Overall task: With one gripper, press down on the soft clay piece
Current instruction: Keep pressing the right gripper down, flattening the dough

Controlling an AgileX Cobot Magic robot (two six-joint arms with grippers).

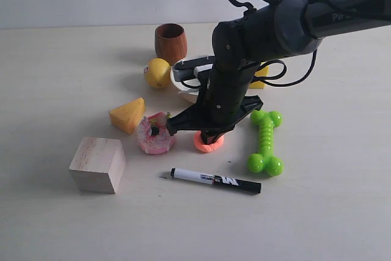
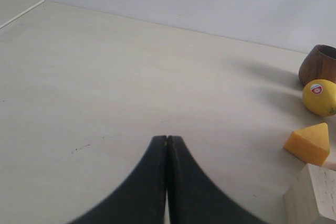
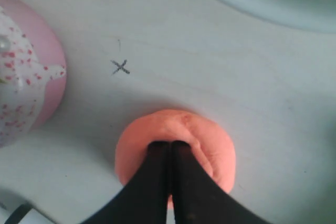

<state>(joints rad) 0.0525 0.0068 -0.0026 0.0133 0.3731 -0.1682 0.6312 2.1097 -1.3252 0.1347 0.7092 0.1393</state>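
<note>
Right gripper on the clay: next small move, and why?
Probably lift straight up. The shut right gripper rests its tips on the soft clay piece, which already looks flattened and creased around them, so the press seems done. A vertical retreat should avoid smearing it or nudging the pink cake toy beside it.

All 3 views bright, soft diffuse light, no hard glare. Exterior view sharp. Faint shadows fall leftward from the wooden cup (image 1: pixel 170 42) and yellow ball (image 1: pixel 157 73), so light comes from the right. Small highlights on the green bone toy (image 1: pixel 266 143). Left wrist view: left gripper (image 2: pixel 167 139) soft-edged and out of focus up close, table (image 2: pixel 105 77) behind it crisp. Right wrist view: cool bluish cast, right gripper (image 3: pixel 169 144) blurred, soft clay piece (image 3: pixel 210 145) fairly sharp with a dim shadow ring, pink cake toy (image 3: pixel 26 77) smeared at frame edge.
</note>
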